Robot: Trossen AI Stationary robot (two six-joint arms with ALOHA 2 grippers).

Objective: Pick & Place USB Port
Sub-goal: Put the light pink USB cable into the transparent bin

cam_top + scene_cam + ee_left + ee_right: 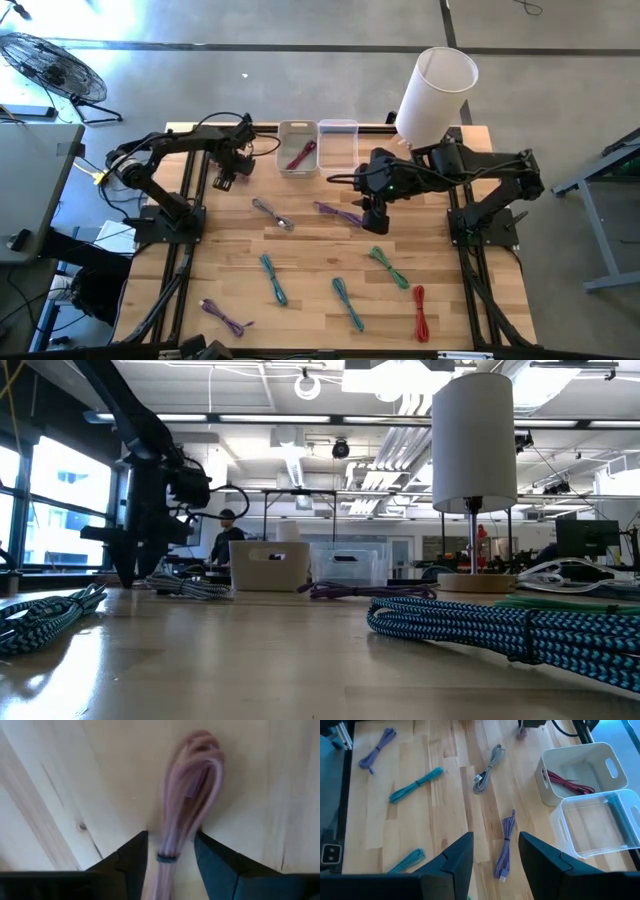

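Observation:
A pale pink cable bundle point(192, 790) lies on the wood near the table's far left. My left gripper point(170, 865) point(224, 180) is open and low over it, one finger on each side of its banded end point(166, 857). My right gripper point(492, 870) point(372, 215) is open and hovers above a purple cable point(505, 847) point(340, 213) at mid table, apart from it. A white bin point(298, 150) at the far edge holds a red cable point(567, 782). A clear bin point(338, 143) stands beside it. My left gripper has its fingers point(212, 857) on either side of the pink bundle's banded end, coming from above and lying along the cable. I cannot tell whether they touch it. The bundle lies flat on the table.
Other cables lie loose on the table: grey point(272, 213), two teal point(273, 278) point(347, 302), green point(390, 267), red point(420, 312) and purple point(227, 317). A tall white cylinder point(437, 92) stands at the far right corner. Bare wood lies between the cables.

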